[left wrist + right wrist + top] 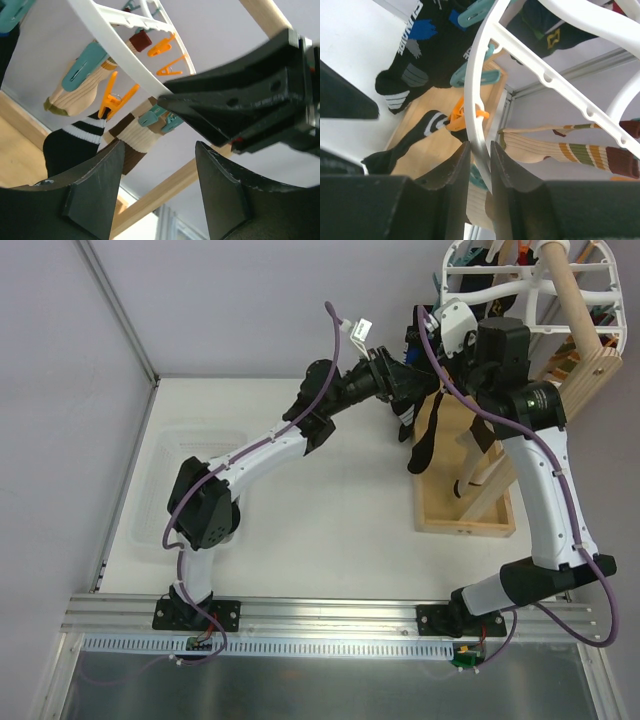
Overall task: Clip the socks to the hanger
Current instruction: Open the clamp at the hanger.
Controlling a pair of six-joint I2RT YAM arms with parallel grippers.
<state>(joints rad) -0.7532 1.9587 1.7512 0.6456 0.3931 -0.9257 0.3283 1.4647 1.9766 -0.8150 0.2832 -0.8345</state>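
The white oval hanger hangs at the top right, ringed with teal and orange pegs. My right gripper is shut on the hanger's rim, the rim passing between its fingertips. Clipped socks hang beside it: a black one with lettering, a black one with white stripes and a beige striped one. My left gripper is open and empty just below the rim, next to the right gripper. Black socks dangle below the hanger.
The wooden stand's base and slanted pole stand under and through the hanger. A translucent mesh basket sits at the left of the table. A teal peg and an orange peg hang close to my right fingers.
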